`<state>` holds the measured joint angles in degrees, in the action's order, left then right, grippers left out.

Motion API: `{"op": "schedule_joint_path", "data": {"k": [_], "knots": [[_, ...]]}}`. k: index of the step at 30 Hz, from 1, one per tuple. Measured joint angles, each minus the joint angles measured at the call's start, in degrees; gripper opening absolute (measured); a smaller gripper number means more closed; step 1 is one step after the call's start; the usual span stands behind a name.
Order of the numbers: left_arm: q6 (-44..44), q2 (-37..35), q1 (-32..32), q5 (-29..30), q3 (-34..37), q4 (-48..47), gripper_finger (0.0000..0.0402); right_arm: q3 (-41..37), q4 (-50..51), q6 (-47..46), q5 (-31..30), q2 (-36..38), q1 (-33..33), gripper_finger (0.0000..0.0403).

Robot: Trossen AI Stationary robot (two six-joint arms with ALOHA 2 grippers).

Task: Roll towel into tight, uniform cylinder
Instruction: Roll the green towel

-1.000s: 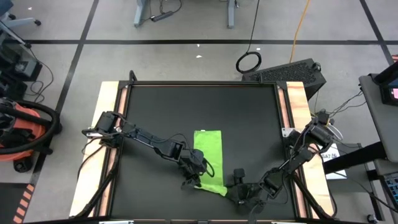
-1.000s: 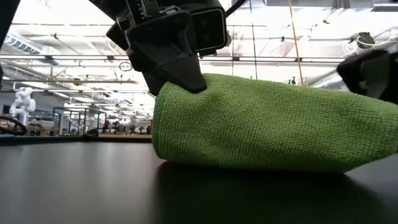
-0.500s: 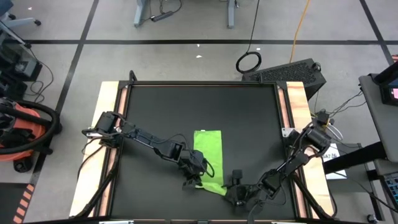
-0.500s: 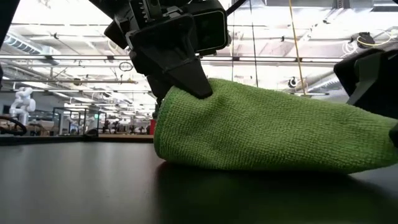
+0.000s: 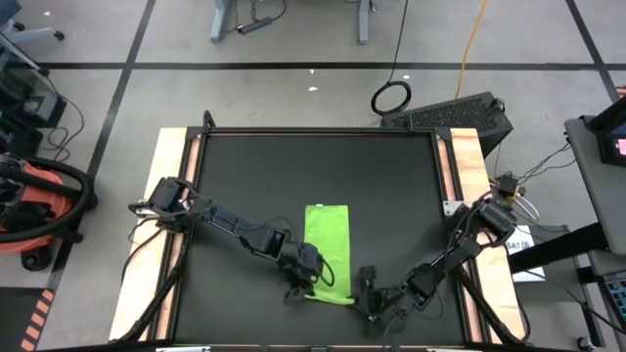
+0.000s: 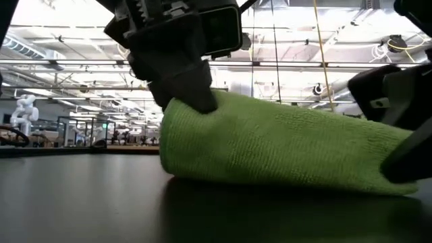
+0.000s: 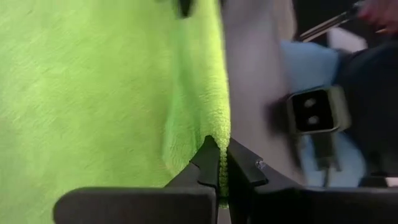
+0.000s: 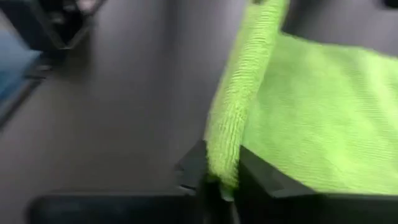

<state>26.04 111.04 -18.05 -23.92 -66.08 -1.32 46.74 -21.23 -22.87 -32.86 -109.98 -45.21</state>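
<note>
The lime-green towel (image 5: 328, 240) lies as a narrow strip on the black mat (image 5: 245, 176), its far end flat and its near end raised off the mat (image 6: 270, 145). My left gripper (image 5: 298, 282) is at the towel's near left corner, shut on it. At the near right corner, my right gripper (image 5: 364, 290) has its fingers shut on the edge. My left gripper pinches the towel's edge (image 7: 219, 127) at the near left corner between its two fingertips, slanting down from the table's left. That corner is lifted (image 6: 185, 108). My right gripper pinches the folded edge (image 8: 227, 140) at the near right corner between its two fingers, slanting down from the table's right; the cloth there stays low near the mat (image 6: 378, 172).
Bare black mat stretches to the far side and on both sides of the towel. Wooden strips (image 5: 171, 166) border the mat at left and right. A vacuum (image 5: 39, 210) stands on the floor left of the table, and cables lie on the floor beyond it.
My right gripper has lowered the towel's near right corner a little, still shut on its edge. The towel's near right end has sunk slightly, while my left gripper keeps the near left corner raised.
</note>
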Motion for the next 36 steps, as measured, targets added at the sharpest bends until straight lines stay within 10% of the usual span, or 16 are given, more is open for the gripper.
{"op": "schedule_joint_path", "data": {"k": [15,24,36], "knots": [[-2.2,0.0,-3.5,6.8,0.0,-8.5,0.0011,0.0,-0.6,-8.0,38.2,3.2,15.4,0.0003],[-2.7,0.0,-3.7,10.9,0.0,-11.9,0.0028,0.0,0.3,-13.1,40.8,3.2,18.5,0.0006],[-6.1,-1.9,-3.4,11.2,0.0,-13.5,0.0182,0.0,3.8,-17.3,40.7,3.3,18.5,0.0006]]}}
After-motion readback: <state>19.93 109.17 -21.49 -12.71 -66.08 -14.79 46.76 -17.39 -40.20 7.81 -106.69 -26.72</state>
